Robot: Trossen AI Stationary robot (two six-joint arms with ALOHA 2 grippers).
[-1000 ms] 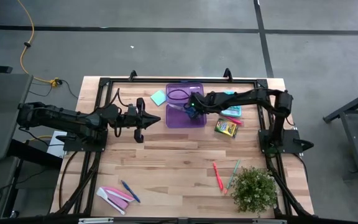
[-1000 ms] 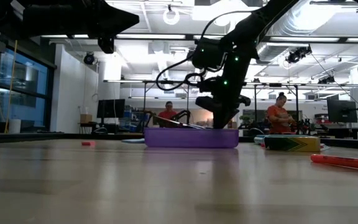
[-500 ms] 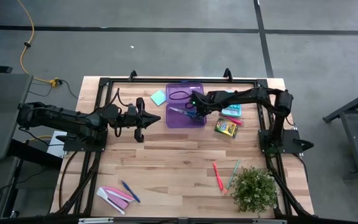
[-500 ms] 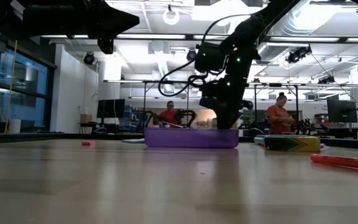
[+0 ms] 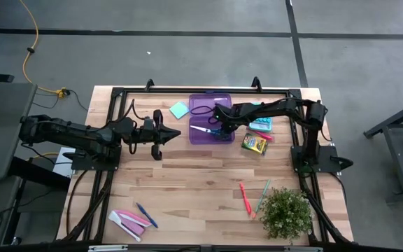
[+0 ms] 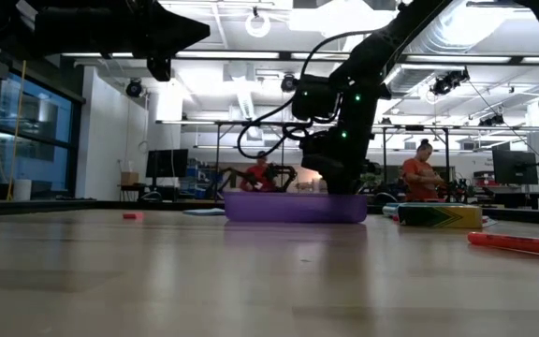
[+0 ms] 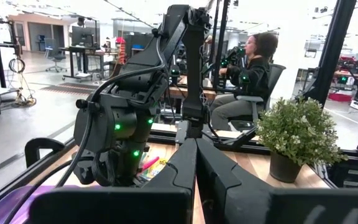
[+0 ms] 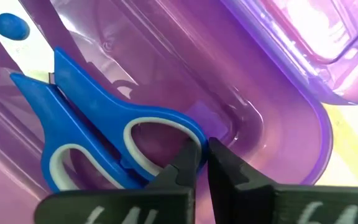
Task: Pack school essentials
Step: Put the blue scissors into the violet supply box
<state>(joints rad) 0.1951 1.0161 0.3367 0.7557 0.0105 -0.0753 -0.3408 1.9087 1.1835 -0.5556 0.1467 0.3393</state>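
The blue-handled scissors [image 5: 201, 129] lie flat on the floor of the purple box [image 5: 194, 101], blades toward the table's left. My right gripper [image 5: 217, 128] reaches down into the box at the handle end and is shut there. The right wrist view shows the scissors [image 8: 92, 124] and the right gripper [image 8: 202, 149] close up. In the low view the right gripper [image 6: 335, 183] dips behind the box wall [image 6: 293, 208]. My left gripper [image 5: 177, 133] hovers shut, left of the box. My right gripper pinches the outer end of one handle loop [image 8: 196, 134] between its two fingertips. It comes from above, slanting in from the table's right. The fingertips [image 8: 188, 158] cover the exact spot of contact. The scissors rest flat on the box floor.
A green sticky-note pad [image 5: 178, 109] lies left of the box. The yellow crayon box [image 5: 255, 143] and a light-blue pad [image 5: 261, 124] lie right of it. Red pen [image 5: 245, 198], green pen [image 5: 263, 194] and potted plant [image 5: 285, 213] sit near right. Blue pen [image 5: 145, 215] and pink pieces [image 5: 128, 220] sit near left.
My right gripper has come down into the purple box with the scissors. The scissors were held tilted above the box floor and now lie flat on it, blades toward the table's left. The box has slid a little along the table.
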